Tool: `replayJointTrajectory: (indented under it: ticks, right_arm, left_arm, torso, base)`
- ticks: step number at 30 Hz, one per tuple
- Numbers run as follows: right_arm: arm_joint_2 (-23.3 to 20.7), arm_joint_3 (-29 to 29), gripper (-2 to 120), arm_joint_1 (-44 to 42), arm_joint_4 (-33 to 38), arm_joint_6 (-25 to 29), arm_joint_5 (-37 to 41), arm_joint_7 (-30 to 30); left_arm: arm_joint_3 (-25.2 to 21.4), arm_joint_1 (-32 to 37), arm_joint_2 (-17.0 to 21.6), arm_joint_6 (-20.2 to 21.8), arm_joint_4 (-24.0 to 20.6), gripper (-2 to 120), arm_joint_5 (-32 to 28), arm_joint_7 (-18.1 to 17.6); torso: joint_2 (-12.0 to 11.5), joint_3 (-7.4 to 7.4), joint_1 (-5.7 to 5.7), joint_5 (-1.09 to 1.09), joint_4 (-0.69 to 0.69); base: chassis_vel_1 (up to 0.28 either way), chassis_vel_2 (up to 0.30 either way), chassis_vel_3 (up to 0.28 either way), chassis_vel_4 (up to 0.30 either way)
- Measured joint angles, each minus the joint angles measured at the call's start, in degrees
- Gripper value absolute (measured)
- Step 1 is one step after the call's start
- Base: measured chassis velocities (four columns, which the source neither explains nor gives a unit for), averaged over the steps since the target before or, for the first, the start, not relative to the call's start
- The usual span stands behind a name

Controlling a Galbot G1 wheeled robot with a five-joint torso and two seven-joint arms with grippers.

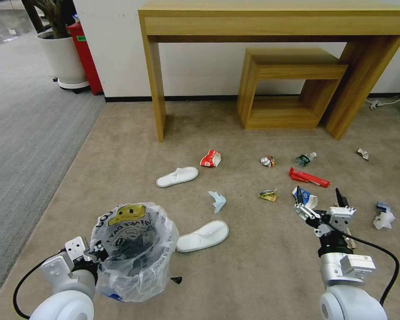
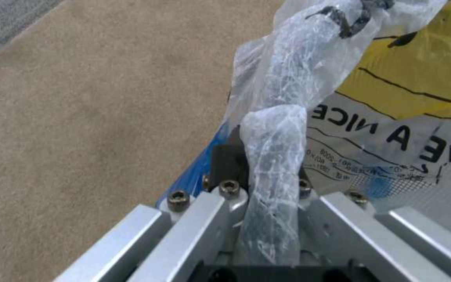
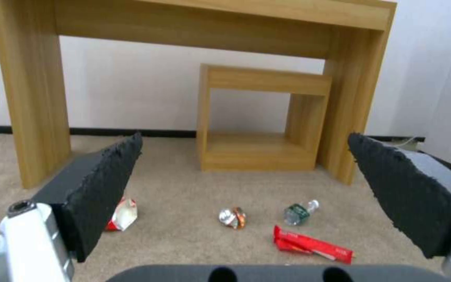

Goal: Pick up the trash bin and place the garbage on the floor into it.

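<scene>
Head view: bin [image 1: 133, 253] at lower left, left gripper [image 1: 95, 255] pinching its rim; slippers [image 1: 203, 236], cartons [image 1: 309, 178], can [image 1: 267, 161] across carpet [image 1: 253, 266]; right gripper [image 1: 320, 198] spread above litter.
Left wrist view: fingers [image 2: 229, 164] clamped on bag-wrapped rim.
Right wrist view: pads [image 3: 100, 176] apart; bottle [image 3: 298, 212] before table [image 3: 184, 23] and stool [image 3: 262, 117].

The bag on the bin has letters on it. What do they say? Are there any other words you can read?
"E A NICE": big dark letters on the bin's bag, beside a yellow smiley; the start of the phrase is cut off.
Small print under them: too small to read.
Red wrapper: markings too blurred to read.
Green-labelled bottle: label unreadable.
The left gripper pinches the bag-covered rim.
</scene>
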Motion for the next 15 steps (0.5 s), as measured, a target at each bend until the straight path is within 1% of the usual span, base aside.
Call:
replayJointTrajectory:
  ticks: [15]
  right_arm:
    - [0.16, 0.12, 100, 0.25, -0.08, -1.12, -0.94, 0.04]
  left_arm:
    - [-0.13, -0.08, 0.01, -0.15, 0.12, 1, 0.00, 0.01]
  torso:
    - [0.00, 0.00, -0.01, 0.00, 0.00]
  base:
    - [0.000, 0.000, 0.000, 0.000]
